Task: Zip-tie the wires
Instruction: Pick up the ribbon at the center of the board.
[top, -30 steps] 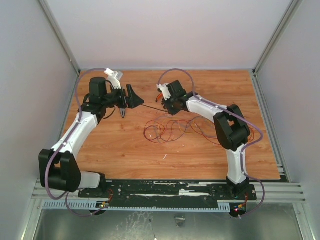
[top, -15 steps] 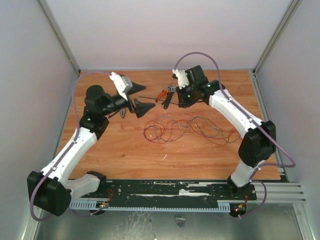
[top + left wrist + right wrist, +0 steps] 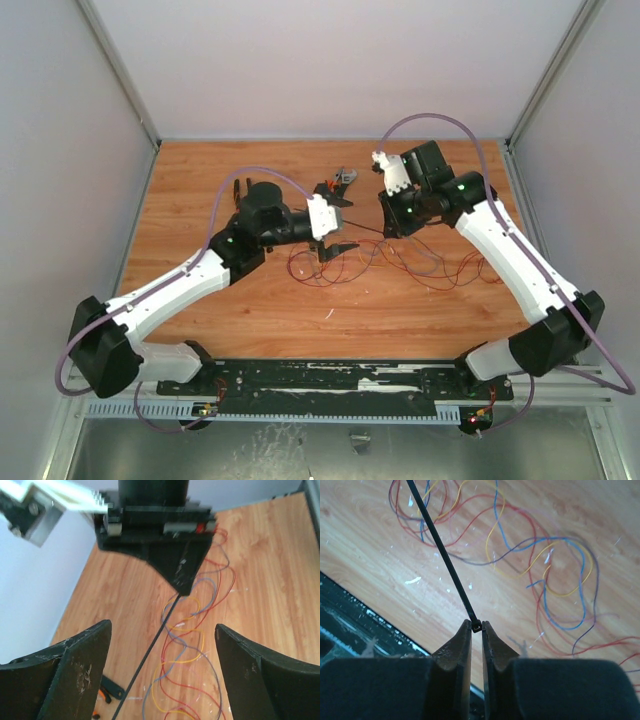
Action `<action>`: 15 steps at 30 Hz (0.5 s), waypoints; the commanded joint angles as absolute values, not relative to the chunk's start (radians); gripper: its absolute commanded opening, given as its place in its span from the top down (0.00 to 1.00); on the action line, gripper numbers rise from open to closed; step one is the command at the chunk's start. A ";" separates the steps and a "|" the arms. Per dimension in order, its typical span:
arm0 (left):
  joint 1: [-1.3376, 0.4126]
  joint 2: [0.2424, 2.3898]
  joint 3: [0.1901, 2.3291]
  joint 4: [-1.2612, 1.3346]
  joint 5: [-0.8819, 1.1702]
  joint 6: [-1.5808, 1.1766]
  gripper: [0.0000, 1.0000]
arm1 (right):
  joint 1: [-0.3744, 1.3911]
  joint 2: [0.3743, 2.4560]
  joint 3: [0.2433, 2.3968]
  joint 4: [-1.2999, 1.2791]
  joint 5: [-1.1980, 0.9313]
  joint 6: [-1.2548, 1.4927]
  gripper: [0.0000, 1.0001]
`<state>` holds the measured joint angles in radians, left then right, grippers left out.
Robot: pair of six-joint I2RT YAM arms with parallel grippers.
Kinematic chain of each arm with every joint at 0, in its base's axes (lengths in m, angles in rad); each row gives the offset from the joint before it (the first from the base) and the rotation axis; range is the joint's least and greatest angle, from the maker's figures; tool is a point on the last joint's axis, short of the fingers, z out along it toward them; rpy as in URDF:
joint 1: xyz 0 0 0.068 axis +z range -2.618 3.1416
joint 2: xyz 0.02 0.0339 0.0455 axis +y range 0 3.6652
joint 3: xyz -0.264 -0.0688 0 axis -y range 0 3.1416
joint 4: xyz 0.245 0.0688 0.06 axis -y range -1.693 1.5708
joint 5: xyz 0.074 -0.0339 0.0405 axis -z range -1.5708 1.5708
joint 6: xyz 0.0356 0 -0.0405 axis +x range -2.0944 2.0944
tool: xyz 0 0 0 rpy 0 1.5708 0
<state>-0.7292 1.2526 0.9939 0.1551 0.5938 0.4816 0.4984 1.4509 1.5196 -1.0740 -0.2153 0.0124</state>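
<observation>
The wires (image 3: 345,262) lie in loose red, orange and dark loops on the wooden table (image 3: 200,190). My right gripper (image 3: 388,228) hangs above them, shut on the head end of the black zip tie (image 3: 365,228). The strip points left toward my left gripper (image 3: 340,223), which stands open. In the left wrist view the zip tie (image 3: 145,660) runs slantwise between my wide-apart fingers (image 3: 75,670), touching neither, above the wires (image 3: 187,660). The right wrist view shows my right gripper (image 3: 476,625) pinching the zip tie (image 3: 442,555) by its head, over the wires (image 3: 565,539).
Orange-handled pliers (image 3: 335,185) lie on the table just behind the two grippers; their handle (image 3: 107,692) also shows low in the left wrist view. Grey walls close in the left, right and back. A black rail (image 3: 330,380) runs along the near edge.
My left arm has swung right to the middle of the table, and its open gripper now faces the right one. My right gripper has shifted right and toward me, still holding the zip tie.
</observation>
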 commanded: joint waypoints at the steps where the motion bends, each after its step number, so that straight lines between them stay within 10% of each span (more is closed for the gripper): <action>1: -0.771 1.282 1.012 0.109 0.470 0.597 0.13 | 0.493 1.395 1.469 -1.132 -0.257 0.062 0.93; 15: -0.846 1.446 1.090 0.046 0.421 0.631 0.35 | 0.496 1.362 1.451 -1.109 -0.329 0.124 0.95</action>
<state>-0.8227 1.4170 1.0504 0.0593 0.4335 0.6079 0.4984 1.3926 1.4578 -1.1259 -0.2863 0.0906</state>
